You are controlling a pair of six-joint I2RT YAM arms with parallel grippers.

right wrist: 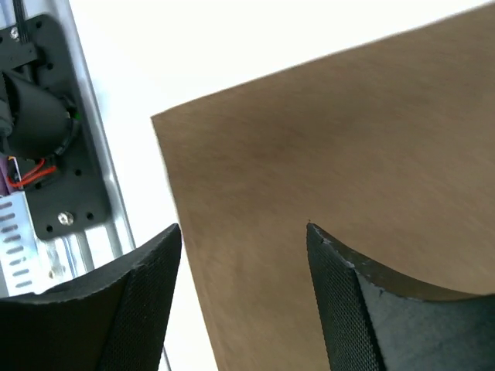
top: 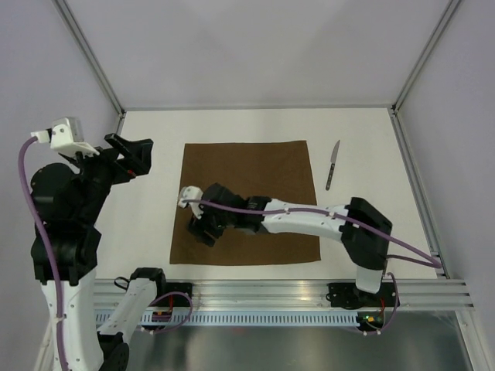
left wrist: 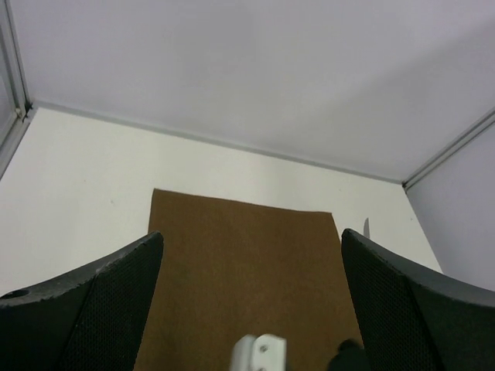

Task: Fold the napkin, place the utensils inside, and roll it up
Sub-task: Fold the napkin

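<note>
Claws open: left claw idling aloft, right claw lining up on the napkin.
Off to the left of the cloth, the left claw is hanging raised, spread wide and empty, probably keeping clear while its camera is looking across the work. The dark brown napkin is lying spread flat and unfolded on the desk, so the first fold is not yet made. At the napkin's near-left corner the right claw is reaching in low with its jaws apart. They are straddling the near edge, one finger over bare desk and one over cloth, likely readying a pinch; whether it is touching the fabric I cannot tell. Further right, the knife is lying near the far-right corner, apart from the cloth, waiting to go inside.
</note>
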